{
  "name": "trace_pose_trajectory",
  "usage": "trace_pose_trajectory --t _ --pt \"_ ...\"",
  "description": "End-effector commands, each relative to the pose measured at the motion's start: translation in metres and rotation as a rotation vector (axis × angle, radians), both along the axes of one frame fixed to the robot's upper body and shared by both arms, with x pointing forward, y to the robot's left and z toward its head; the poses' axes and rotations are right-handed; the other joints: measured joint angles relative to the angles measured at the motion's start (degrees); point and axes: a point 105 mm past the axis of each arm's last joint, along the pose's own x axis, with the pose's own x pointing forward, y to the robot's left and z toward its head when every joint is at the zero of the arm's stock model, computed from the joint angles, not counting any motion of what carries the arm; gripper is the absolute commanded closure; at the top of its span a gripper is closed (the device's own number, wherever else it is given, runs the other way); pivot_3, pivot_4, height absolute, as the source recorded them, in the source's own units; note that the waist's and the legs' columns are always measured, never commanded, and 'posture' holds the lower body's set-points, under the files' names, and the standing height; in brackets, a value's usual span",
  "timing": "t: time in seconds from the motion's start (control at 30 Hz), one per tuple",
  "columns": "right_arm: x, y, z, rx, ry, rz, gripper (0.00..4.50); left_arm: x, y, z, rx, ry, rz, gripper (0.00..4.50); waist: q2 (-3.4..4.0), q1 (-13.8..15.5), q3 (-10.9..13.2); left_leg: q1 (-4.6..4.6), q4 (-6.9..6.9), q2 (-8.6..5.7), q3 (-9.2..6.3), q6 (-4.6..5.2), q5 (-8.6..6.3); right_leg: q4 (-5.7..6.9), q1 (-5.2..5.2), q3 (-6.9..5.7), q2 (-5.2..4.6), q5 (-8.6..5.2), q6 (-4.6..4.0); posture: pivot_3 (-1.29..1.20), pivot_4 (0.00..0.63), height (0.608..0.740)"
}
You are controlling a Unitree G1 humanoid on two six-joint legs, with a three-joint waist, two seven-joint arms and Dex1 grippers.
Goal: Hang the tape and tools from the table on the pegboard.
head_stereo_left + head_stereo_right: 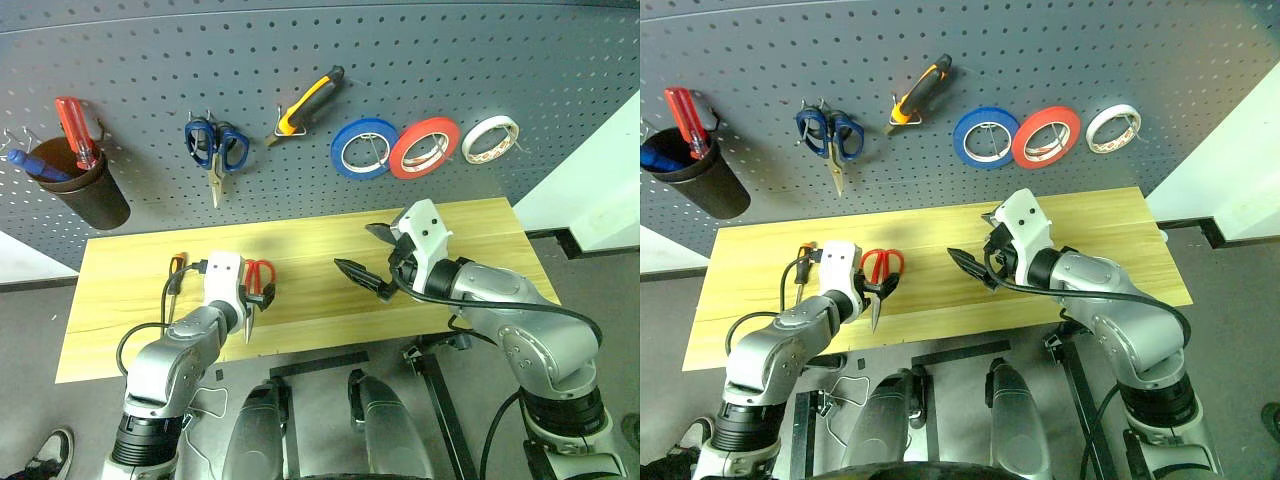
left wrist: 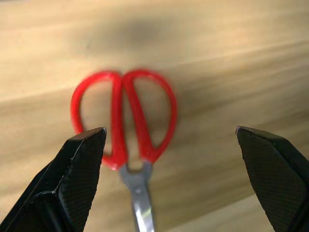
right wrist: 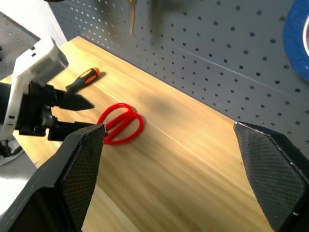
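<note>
**Scissors and small screwdriver on the table, tape and utility knife on the board**

While the pegboard (image 1: 300, 40) fills the back of the scene, the table (image 1: 480, 235) of pale yellowish wood runs along its foot. On the board, from the robot's left, hangs a dark cup (image 1: 92, 190) holding a red-handled screwdriver (image 1: 76, 130), then blue-handled scissors (image 1: 216, 146), then the orange-and-black utility knife (image 1: 305, 103) tilted on a hook. Further right three rolls hang in a row: a blue roll (image 1: 364, 147), the red tape (image 1: 424, 147) overlapping its edge, and a white roll (image 1: 490, 139) just beside.

The right gripper (image 1: 367, 262) is above the middle of the table, clear of the wood, its two black fingers spread wide with nothing between them. The left gripper (image 1: 256, 305) sits low over the table's left part, directly over the red-handled scissors (image 2: 124, 116); its fingers (image 2: 82, 164) stand wide apart on either side of the handles, and I cannot tell whether they touch them. The scissors lie flat on the wood, handle loops toward the board, silver blades toward the near edge. Just to their left lies the thin screwdriver (image 1: 176, 275), its orange-and-black handle toward the board.
</note>
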Motion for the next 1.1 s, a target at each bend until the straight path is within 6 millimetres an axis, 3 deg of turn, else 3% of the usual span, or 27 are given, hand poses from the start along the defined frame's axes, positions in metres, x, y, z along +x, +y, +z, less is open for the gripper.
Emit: trace_pose_trajectory --t 0.03,0.2,0.33,0.6,1.1 --pt "-0.009 0.007 0.004 0.002 -0.029 0.019 0.04 -0.006 0.022 0.0 0.091 0.041 0.152 0.0 -0.01 -0.1 0.0 0.0 0.0 0.01 -0.02 0.0 0.0 0.0 -0.01 -0.01 0.02 0.0 0.0 0.04 0.297 0.716" --pt "-0.009 0.006 0.0 -0.005 -0.02 0.011 0.04 -0.013 0.038 0.003 0.15 0.088 0.243 0.0 -0.03 0.0 0.0 0.01 0.01 0.0 -0.06 0.0 0.0 0.03 -0.01 -0.02 0.02 -0.03 -0.06 0.05 0.303 0.716" --pt "-0.01 0.007 0.003 0.0 -0.024 0.011 0.04 -0.014 0.039 -0.007 0.164 0.144 0.224 0.0 -0.03 0.1 0.0 0.0 0.02 -0.04 -0.05 0.0 0.0 0.01 0.01 -0.02 -0.02 -0.09 -0.18 0.04 0.309 0.716" --pt "-0.012 0.007 0.001 -0.004 -0.016 0.0 0.04 -0.001 0.015 -0.018 0.128 0.141 0.105 0.0 -0.07 0.1 0.0 -0.01 0.02 -0.03 -0.07 0.0 0.0 0.0 0.01 -0.02 -0.03 -0.1 -0.2 0.03 0.314 0.716" --pt "-0.016 0.008 0.002 0.007 -0.014 -0.013 0.04 0.002 0.006 -0.047 0.138 0.199 0.081 0.0 -0.07 0.1 0.1 -0.02 0.01 -0.04 -0.08 0.0 0.0 -0.02 0.0 -0.02 -0.06 -0.11 -0.22 0.02 0.316 0.716"
